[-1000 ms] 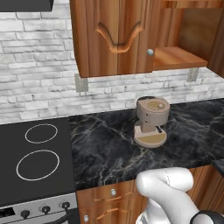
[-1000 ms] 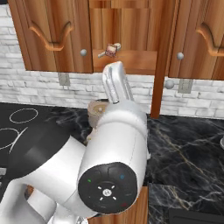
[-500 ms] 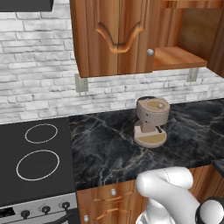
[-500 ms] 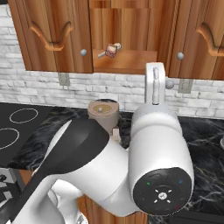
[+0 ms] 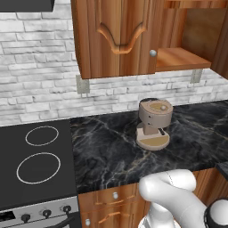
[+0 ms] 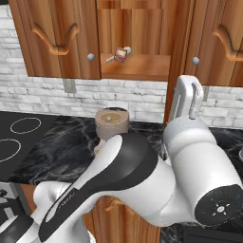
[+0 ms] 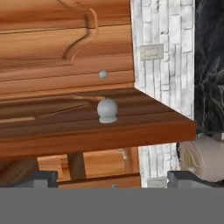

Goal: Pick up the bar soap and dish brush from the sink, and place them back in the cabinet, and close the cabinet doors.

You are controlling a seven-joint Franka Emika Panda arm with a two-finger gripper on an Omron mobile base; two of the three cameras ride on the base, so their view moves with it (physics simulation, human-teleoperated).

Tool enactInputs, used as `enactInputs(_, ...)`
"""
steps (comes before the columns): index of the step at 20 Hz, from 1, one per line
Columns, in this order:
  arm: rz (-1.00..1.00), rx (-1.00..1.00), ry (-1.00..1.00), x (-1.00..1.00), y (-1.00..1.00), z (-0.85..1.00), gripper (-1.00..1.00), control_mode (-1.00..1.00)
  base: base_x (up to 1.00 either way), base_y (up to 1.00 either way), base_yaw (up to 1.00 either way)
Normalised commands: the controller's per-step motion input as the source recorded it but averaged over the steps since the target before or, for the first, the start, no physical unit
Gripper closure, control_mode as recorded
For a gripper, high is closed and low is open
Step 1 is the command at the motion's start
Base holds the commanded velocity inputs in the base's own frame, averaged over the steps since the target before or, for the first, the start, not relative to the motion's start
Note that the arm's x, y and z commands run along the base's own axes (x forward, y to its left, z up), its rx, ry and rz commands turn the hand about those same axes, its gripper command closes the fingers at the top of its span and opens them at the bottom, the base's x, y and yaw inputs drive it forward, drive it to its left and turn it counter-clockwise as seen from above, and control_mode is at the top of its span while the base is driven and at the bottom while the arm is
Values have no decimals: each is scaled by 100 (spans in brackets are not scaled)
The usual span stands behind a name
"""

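Bar soap and dish brush lying together on the open cabinet shelf, at 10 o'clock from the raised hand in the right view. Gripper spread wide, holding nothing, fingertips just below a door with 1 round knob.

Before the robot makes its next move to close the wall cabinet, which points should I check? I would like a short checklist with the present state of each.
1. Bar soap on the cabinet shelf: ok.
2. Dish brush on the same shelf: ok, lying beside the soap.
3. Gripper empty, fingers apart: ok.
4. Door knob in front of the gripper: ok, but not yet touched.
5. Cabinet doors closed: not ok, the shelf is exposed.
6. Coffee machine clear of the door's swing: cannot tell.
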Motion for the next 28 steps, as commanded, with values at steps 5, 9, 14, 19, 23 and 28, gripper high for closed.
enactInputs(5, 4, 2, -7, 21, -23, -6, -100, -100, 0, 0, 0)
enactInputs(9, 0, 0, -13, 4, -33, 0, -100, -100, 0, 0, 0)
enactInputs(14, 0, 0, -23, 0, -27, -5, -100, -100, 0, 0, 0)
enactInputs(19, 0, -5, -17, 8, -9, -16, -100, -100, 0, 0, 0)
enactInputs(23, 0, -9, -10, 18, 0, -15, -100, -100, 0, 0, 0)
enactInputs(28, 0, -6, -3, 22, 0, -4, -100, -100, 0, 0, 0)
